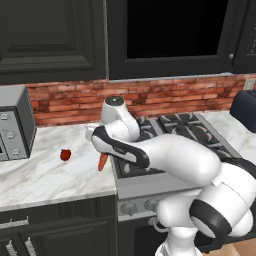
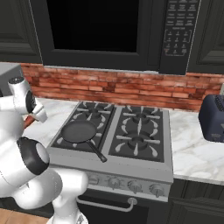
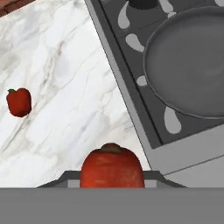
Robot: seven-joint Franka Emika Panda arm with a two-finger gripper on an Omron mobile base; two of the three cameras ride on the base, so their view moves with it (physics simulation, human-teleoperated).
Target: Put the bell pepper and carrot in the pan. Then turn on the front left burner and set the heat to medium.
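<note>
Here, in the hand view, the carrot [image 3: 112,168] sits at 6 o'clock, thick end toward the lens, clamped between the closed jaws of the gripper [image 3: 112,180] and raised over the marble counter [image 3: 65,87]. Bell pepper [image 3: 19,102] lies on the marble at about 9 o'clock from the carrot, well apart from it. The stove's silver edge [image 3: 131,113] runs diagonally just beside the carrot; beyond it, at 1 to 2 o'clock, the pan [image 3: 192,65] rests on the grate, nothing in its visible part.

Left base view: the carrot hangs point-down below the hand, near the counter's seam with the stove. Pepper at 9 o'clock from it, alone on the marble.

Right base view: pan on the front left burner [image 2: 83,131], handle pointing to 5 o'clock. A dark toaster [image 2: 213,118] stands far off at 3 o'clock
</note>
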